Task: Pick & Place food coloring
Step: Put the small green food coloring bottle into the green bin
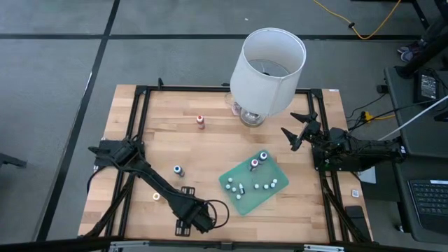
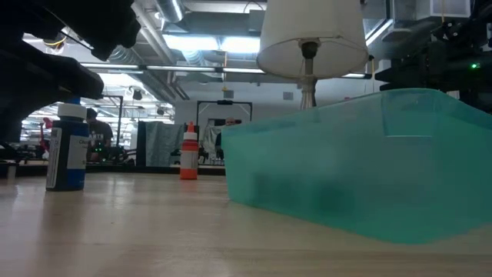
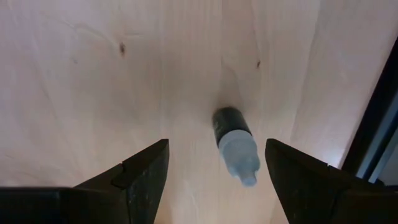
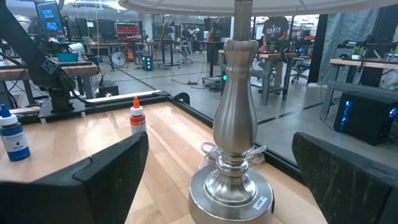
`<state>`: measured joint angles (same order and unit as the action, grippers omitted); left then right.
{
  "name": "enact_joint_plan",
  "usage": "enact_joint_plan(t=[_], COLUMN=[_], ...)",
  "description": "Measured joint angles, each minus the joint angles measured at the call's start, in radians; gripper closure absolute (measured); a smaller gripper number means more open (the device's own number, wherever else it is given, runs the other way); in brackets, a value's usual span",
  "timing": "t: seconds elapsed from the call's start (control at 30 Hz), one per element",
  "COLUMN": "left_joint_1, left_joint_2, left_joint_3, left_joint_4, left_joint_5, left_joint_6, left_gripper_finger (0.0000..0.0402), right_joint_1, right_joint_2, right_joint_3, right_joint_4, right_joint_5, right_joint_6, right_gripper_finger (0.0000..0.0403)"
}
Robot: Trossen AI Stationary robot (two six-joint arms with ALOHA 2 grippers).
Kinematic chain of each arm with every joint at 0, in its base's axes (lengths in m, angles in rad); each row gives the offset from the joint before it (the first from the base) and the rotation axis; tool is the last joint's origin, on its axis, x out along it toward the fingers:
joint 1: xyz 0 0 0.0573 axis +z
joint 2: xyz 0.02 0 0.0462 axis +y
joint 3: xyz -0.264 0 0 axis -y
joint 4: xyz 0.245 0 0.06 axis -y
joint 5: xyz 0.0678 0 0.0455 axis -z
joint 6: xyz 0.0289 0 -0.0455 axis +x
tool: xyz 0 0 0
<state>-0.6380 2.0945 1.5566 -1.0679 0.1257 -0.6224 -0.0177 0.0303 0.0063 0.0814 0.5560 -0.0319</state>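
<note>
Several tiny food coloring bottles stand in a green bin [image 1: 245,199]. A blue-topped bottle [image 1: 178,170], a red-topped one [image 1: 201,122] and a pale one [image 1: 156,197] stand on the bare wood. My left gripper [image 3: 214,177] hangs open near the table's near edge, pointing down. Below and between its fingers stands a dark bottle with a whitish cap [image 3: 236,146], untouched; the arm [image 1: 190,210] hides it from above. My right gripper [image 1: 292,129] is open, level, facing the lamp's base [image 4: 239,149].
A tall lamp with a big white shade [image 1: 269,59] stands at the table's far side, close in front of my right gripper. A black frame rail [image 3: 379,124] runs beside the left gripper. The blue [image 2: 68,146] and red [image 2: 188,152] bottles stand left of the bin [image 2: 361,161].
</note>
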Motion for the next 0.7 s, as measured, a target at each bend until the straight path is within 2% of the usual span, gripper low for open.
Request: enact_joint_plan(t=[0.4, 0.53, 0.7], left_joint_1=[0.012, 0.014, 0.015], left_joint_2=[0.0, 0.0, 0.0], left_joint_3=[0.0, 0.0, 0.0], left_joint_4=[0.013, 0.011, 0.003], left_joint_5=[0.005, 0.017, 0.016], left_joint_6=[-0.008, -0.01, -0.01], left_gripper_finger=[0.0149, 0.0174, 0.0226], right_joint_1=[0.0, 0.0, 0.0], right_joint_2=[0.0, 0.0, 0.0], right_joint_3=[0.0, 0.0, 0.0], right_joint_4=[0.0, 0.0, 0.0], right_joint_5=[0.0, 0.0, 0.0], right_joint_6=[0.0, 0.0, 0.0], right_gripper_finger=[0.0006, 0.0006, 0.0006])
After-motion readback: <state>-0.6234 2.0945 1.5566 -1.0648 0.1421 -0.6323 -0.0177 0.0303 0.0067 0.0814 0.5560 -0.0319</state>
